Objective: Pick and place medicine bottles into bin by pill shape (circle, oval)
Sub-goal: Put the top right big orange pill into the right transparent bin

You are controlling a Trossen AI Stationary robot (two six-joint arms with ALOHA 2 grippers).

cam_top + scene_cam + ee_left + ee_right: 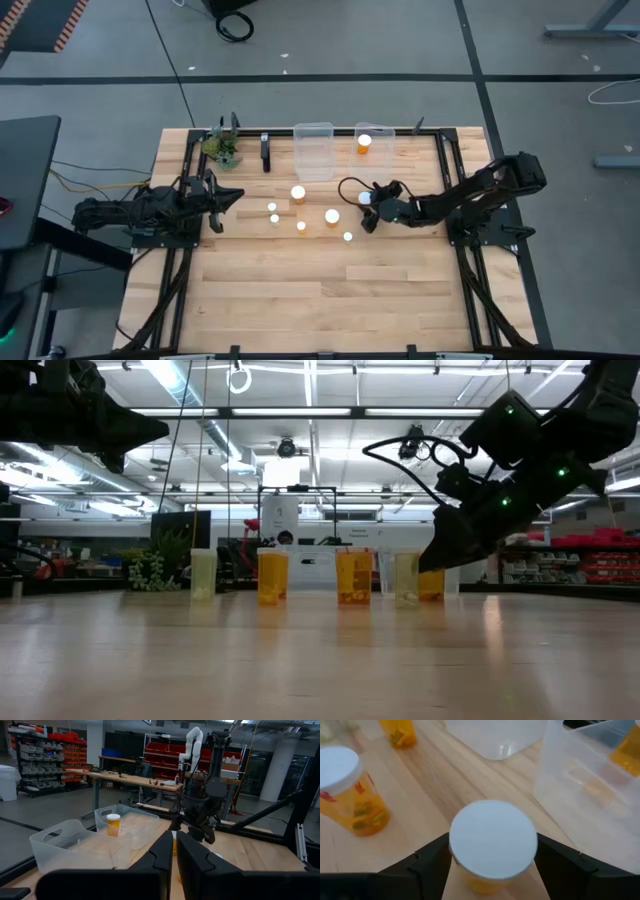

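One medicine bottle [364,143] already sits in the right bin [376,131]; the left bin [313,150] holds none. Right gripper [367,198] hangs with jaws wide around a white-capped bottle [492,847], not yet gripping. Six more wait on the table [300,290]. Left gripper [214,197] waits, jaws closed.

Ceiling strip lights [330,410] brighten the room evenly, leaving pale glare streaks on my bench [320,660]. Against them my arms go dark in the low view. Close to my right wrist, the white cap [493,839] blurs softly.
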